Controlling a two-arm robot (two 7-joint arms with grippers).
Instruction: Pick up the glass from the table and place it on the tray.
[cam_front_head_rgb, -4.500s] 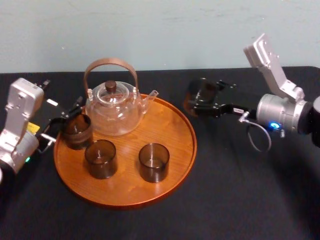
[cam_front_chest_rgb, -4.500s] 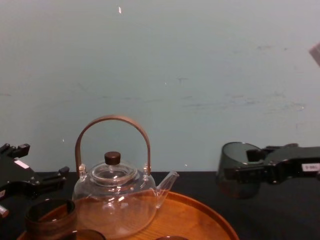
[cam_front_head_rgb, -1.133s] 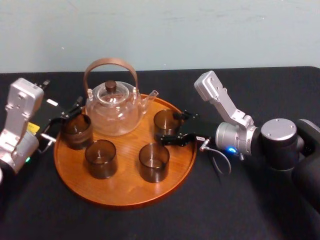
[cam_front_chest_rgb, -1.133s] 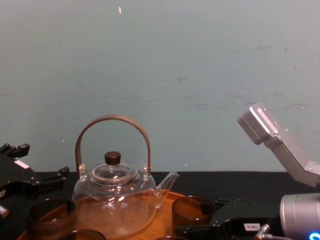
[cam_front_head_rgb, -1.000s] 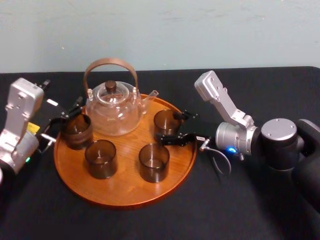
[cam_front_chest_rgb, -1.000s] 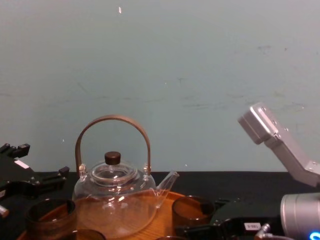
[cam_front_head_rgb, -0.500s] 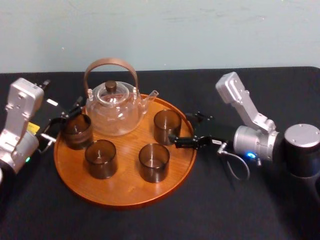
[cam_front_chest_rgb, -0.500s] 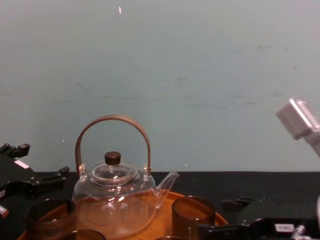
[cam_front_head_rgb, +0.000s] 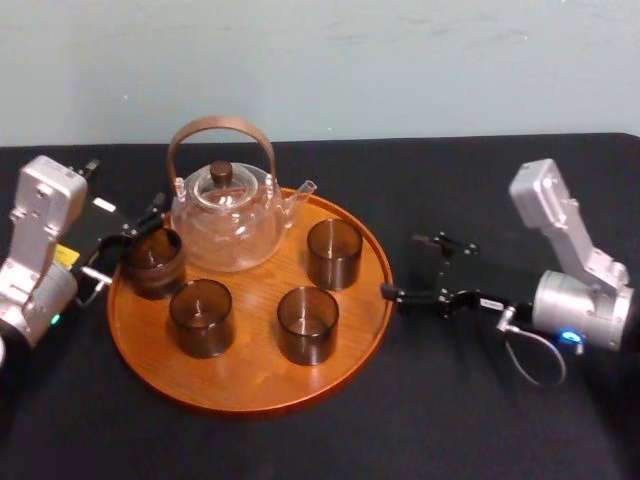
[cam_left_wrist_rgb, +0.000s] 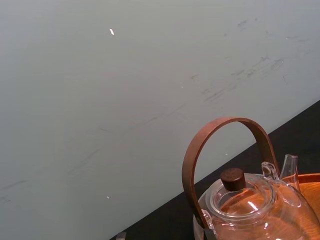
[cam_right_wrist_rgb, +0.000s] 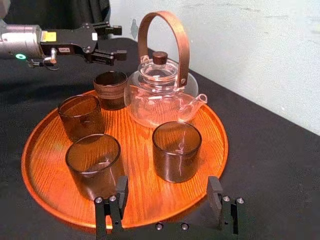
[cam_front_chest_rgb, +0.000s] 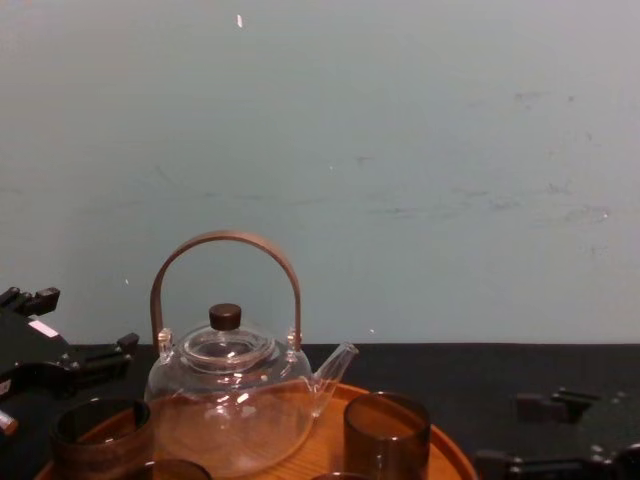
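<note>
Two claws: right claw (cam_front_head_rgb: 401, 266) released beside the tray (cam_front_head_rgb: 250, 375) bearing the glass (cam_front_head_rgb: 334, 253); left claw (cam_right_wrist_rgb: 119, 42) spread, partly hidden.

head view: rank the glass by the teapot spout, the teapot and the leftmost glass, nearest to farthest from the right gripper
1. Glass, on the tray's right side, just off the open right gripper.
2. Glass teapot, at the tray's back.
3. Leftmost glass, at the tray's left edge.

Silver right arm (cam_front_head_rgb: 562, 235), black claw (cam_front_head_rgb: 402, 266).
</note>
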